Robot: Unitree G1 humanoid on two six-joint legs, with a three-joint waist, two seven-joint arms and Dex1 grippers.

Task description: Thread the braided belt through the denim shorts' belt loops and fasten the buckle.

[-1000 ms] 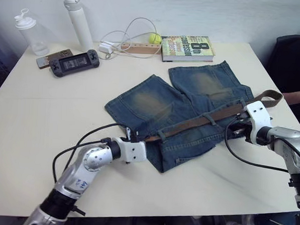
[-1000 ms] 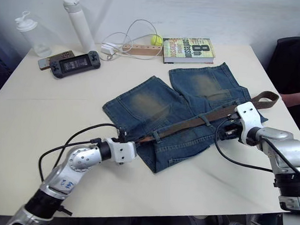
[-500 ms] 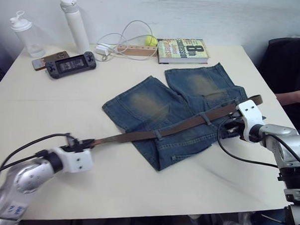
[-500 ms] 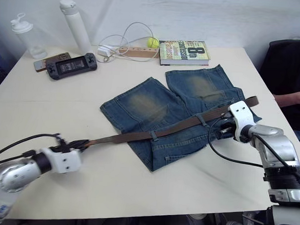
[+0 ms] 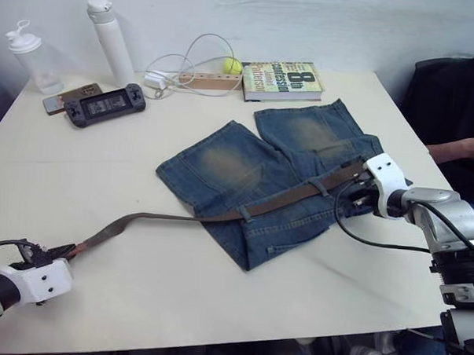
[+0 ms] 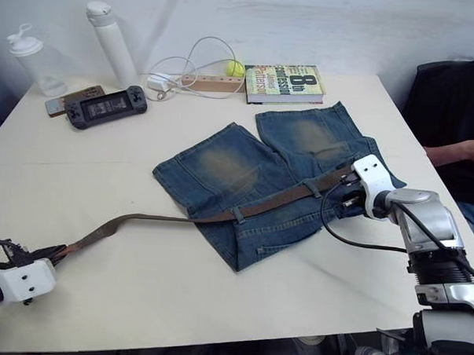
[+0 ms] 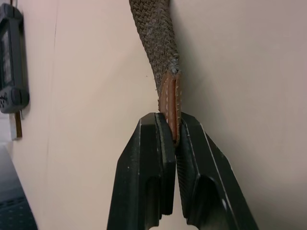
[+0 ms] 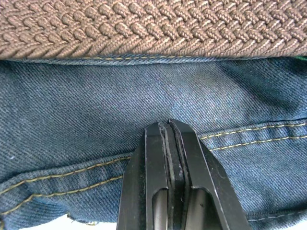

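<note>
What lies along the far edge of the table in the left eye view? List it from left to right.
Clear bottle → phone → handheld game console → white flask → white charger with cable → wooden block → tennis ball → book.

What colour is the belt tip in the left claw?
Tan leather tip with pale stitching, clearest in the left wrist view.

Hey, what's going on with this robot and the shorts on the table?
It's threading a braided belt through the denim shorts' belt loops. The left gripper is shut on the belt's tan leather tip, out past the shorts near the table's near left edge. The right gripper is shut, pressing the denim just below the belt at the other end.
</note>
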